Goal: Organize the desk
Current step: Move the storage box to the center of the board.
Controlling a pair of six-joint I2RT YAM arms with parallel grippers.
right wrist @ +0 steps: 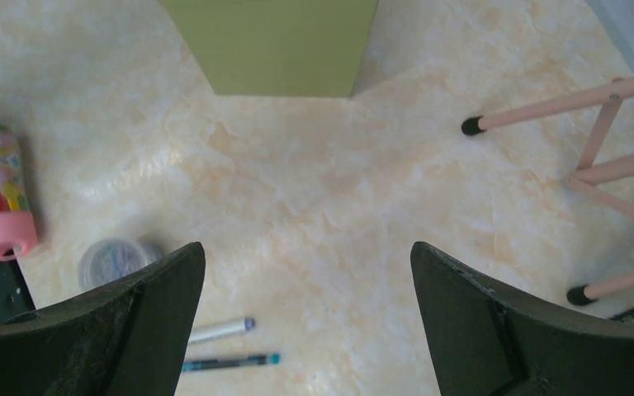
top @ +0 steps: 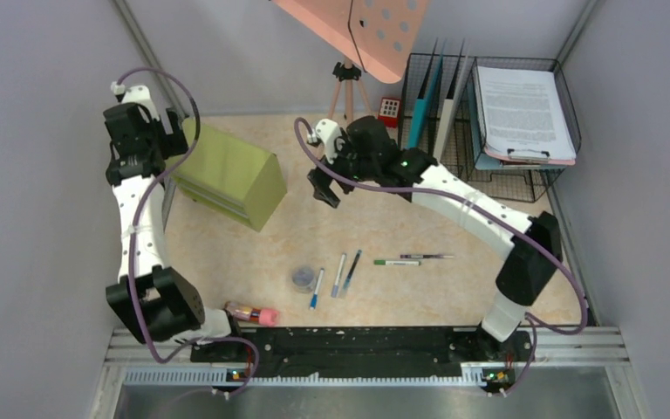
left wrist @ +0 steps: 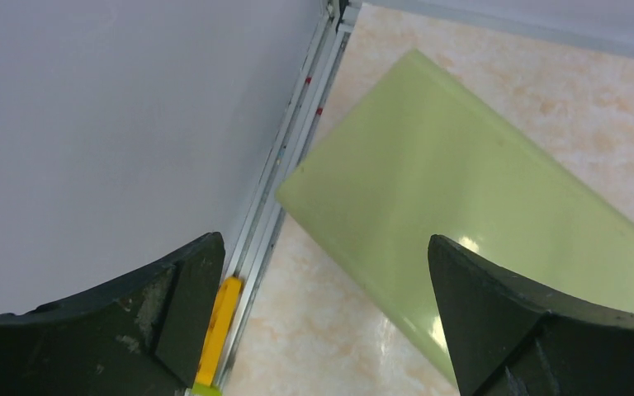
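I keep the left gripper (left wrist: 324,252) and right gripper (right wrist: 307,252) spread wide and empty above the desk (top: 384,227), presumably because the pens (top: 340,275) lie ungathered.

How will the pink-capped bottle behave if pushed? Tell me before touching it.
The bottle lies on its side and looks round, so it would probably roll if nudged sideways. Its printed wrap looks smooth, maybe slippery. It is small beside the cabinet, so likely light.

Green cabinet (right wrist: 272,45) cropped in right wrist view, papers (top: 523,109) — print unreadably small
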